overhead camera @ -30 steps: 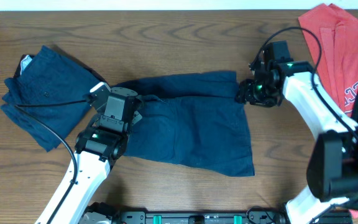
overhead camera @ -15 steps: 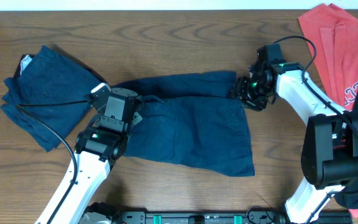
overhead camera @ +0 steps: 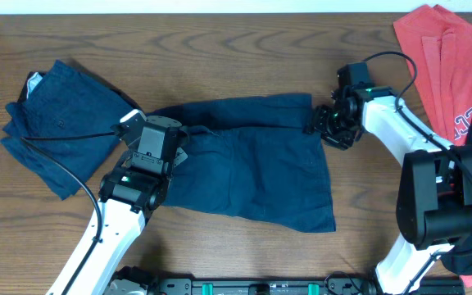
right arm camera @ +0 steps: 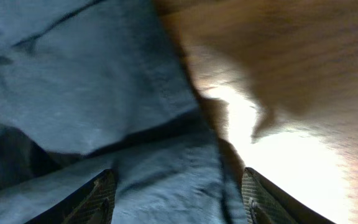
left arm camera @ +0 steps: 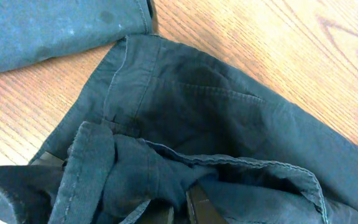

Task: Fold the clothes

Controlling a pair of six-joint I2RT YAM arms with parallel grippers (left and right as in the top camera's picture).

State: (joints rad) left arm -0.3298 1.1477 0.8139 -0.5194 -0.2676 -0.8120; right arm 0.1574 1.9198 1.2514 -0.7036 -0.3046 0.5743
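Navy shorts point(overhead camera: 252, 176), waistband pinched in left tool point(left arm camera: 126, 186), hem between spread right tool point(right arm camera: 176, 186)

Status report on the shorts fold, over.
Left gripper shut on shorts at the bunched waistband. Right gripper open, fingers astride the hem. Shorts spread out, fold not done. Nothing in the way.

I read bare counter point(overhead camera: 244, 41) across the upper centre and lower left of the frame. Blocking passage: spread navy shorts point(overhead camera: 260, 176) at centre, folded navy shorts point(overhead camera: 56, 123) at left, red garment point(overhead camera: 437, 57) at upper right.
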